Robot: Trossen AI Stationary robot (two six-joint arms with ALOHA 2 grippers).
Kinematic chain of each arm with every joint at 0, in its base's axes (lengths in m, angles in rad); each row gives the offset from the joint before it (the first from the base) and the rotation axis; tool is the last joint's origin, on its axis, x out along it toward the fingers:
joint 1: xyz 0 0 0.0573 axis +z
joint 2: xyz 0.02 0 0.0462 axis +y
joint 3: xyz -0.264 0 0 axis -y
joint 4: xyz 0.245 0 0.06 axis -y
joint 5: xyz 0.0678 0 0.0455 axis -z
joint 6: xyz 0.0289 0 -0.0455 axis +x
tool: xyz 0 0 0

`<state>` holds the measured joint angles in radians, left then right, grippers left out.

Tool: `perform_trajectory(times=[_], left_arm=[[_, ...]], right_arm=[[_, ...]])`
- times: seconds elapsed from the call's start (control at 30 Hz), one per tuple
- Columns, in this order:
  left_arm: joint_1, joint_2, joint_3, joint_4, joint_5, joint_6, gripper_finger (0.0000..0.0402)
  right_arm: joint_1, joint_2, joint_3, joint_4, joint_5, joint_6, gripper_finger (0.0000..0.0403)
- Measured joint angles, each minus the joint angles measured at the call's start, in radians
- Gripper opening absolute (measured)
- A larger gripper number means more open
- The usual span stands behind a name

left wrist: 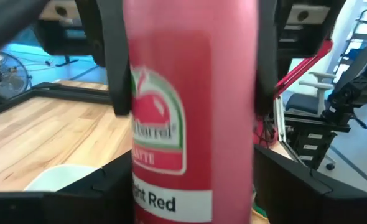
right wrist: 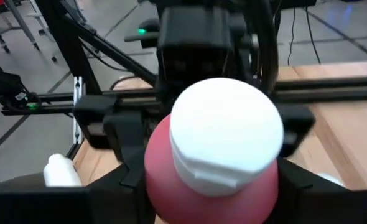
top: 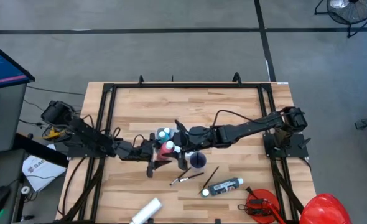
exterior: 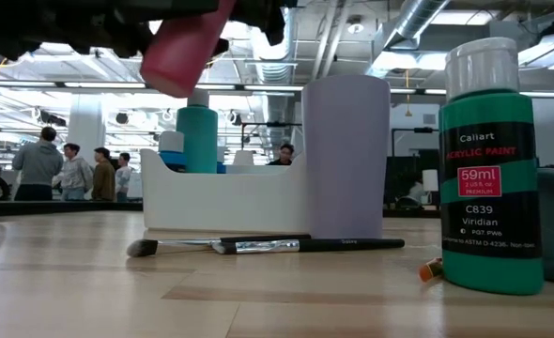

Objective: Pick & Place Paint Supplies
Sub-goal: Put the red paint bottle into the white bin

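Note:
A red paint bottle (top: 167, 148) with a white cap (right wrist: 224, 134) hangs tilted above the table's middle, over a white caddy (exterior: 230, 202) that holds light-blue bottles (exterior: 199, 136). My right gripper (top: 178, 148) reaches in from the right and is shut on the bottle. My left gripper (top: 155, 152) comes from the left. Its fingers (left wrist: 109, 180) stand close on either side of the bottle's lower part (left wrist: 193, 199), and I see no clear touch. Brushes (top: 186, 177) and a white-capped bottle (top: 224, 186) lie nearer the front. My right gripper pinches the red bottle's upper body (left wrist: 146, 56) between its two fingers (left wrist: 114, 68), one on each side. It comes from the table's right, slanting a little downward, and the cap faces its wrist. The bottle hangs tilted, lifted clear of the caddy and table.
A purple cup (exterior: 346, 155) stands beside the caddy. A white bottle (top: 147, 210) lies at the near edge. A red tool (top: 261, 204) and a red dome (top: 323, 208) sit at the near right corner. People stand in the room behind (exterior: 56, 164).

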<state>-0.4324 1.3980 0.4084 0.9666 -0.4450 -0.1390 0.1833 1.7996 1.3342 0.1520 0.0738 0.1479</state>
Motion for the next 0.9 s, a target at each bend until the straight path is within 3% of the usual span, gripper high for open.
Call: perform_trajectory(times=[0.17, 0.3, 0.43, 0.67, 0.9], left_arm=[[-0.029, -0.098, 0.000, -0.148, -0.044, -0.009, 0.0269], [-0.058, -0.203, 0.000, -0.343, -0.094, -0.046, 0.0269], [-0.098, -0.310, -0.004, -0.462, -0.121, -0.067, 0.0269], [-0.159, -0.466, -0.068, -0.455, -0.131, -0.079, 0.0269], [-0.160, -0.551, -0.145, -0.428, -0.144, -0.105, 0.0269]], right_arm=[[-0.001, -0.029, 0.002, -0.066, 0.003, 0.019, 0.0200], [-0.001, -0.056, 0.001, -0.127, 0.020, 0.019, 0.0184], [0.011, -0.077, -0.001, -0.194, 0.129, 0.014, 0.0182], [-0.002, -0.078, 0.001, -0.298, 0.261, 0.019, 0.0198], [-0.040, -0.078, 0.001, -0.330, 0.319, 0.030, 0.0181]])
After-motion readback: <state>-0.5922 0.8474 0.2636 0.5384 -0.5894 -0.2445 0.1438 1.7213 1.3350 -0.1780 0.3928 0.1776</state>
